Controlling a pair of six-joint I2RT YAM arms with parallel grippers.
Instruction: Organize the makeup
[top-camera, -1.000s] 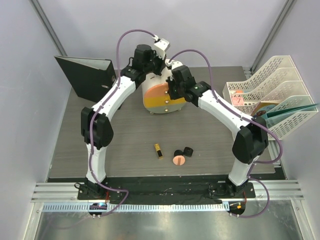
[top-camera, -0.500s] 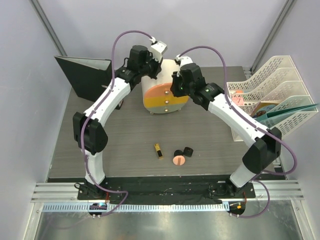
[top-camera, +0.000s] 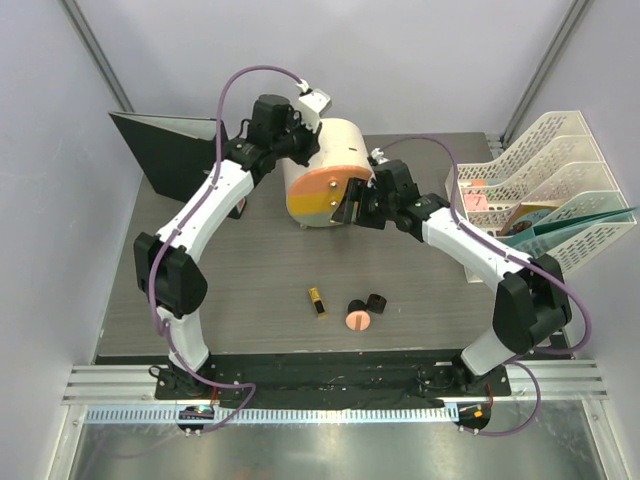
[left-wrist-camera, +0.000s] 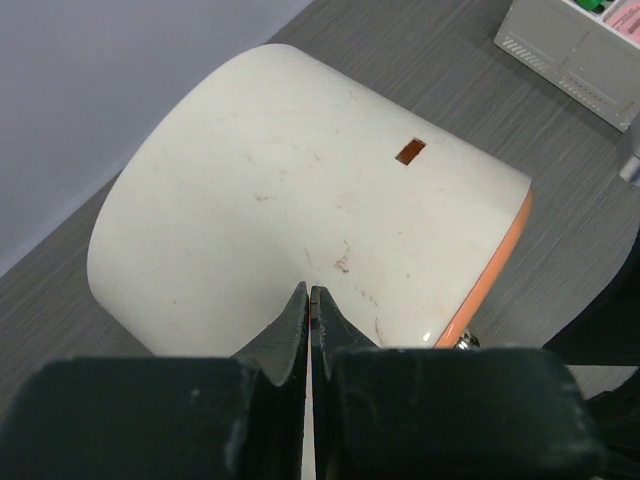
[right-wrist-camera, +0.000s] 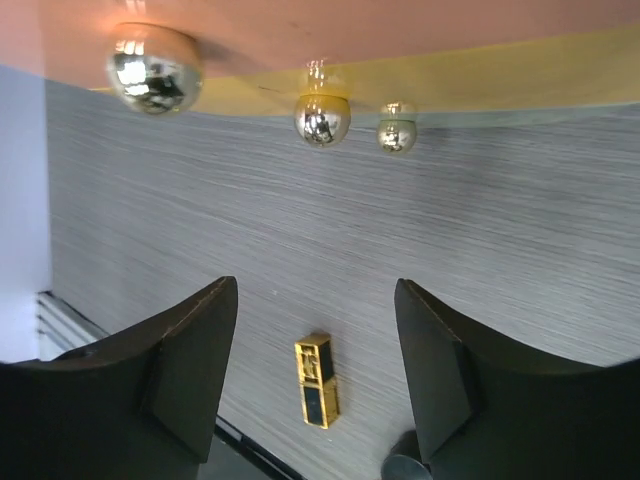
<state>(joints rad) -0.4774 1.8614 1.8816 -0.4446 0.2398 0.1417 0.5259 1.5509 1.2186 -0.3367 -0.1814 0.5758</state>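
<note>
The makeup lies on the grey worktop (top-camera: 240, 290) close to the near edge, about midway between the left and right edges.

- The black-gold lipstick (top-camera: 317, 302) lies flat, its long axis running roughly from the near edge to the far edge.
- The round pink compact (top-camera: 357, 320) sits to the right of the lipstick and apart from it.
- Two small black jars (top-camera: 366, 304) stand side by side just beyond the compact. The left jar is against the compact's rim.

The cream-and-orange box (top-camera: 325, 185) is farther in, toward the far edge and near the centre line. It is tilted, with its orange-and-yellow end face turned toward the near edge. Three metal knobs show on that face.

The right gripper (right-wrist-camera: 313, 290) is at this end face, beside the knobs, with its jaws spread wide. The lipstick is visible on the worktop between the fingers.

The left gripper (left-wrist-camera: 310, 292) is at the far, upper side of the box. Its jaws are pressed together, with the tips at the cream wall.

A black binder (top-camera: 170, 150) stands at the far left corner. A white file rack (top-camera: 545, 185) occupies the right edge.
</note>
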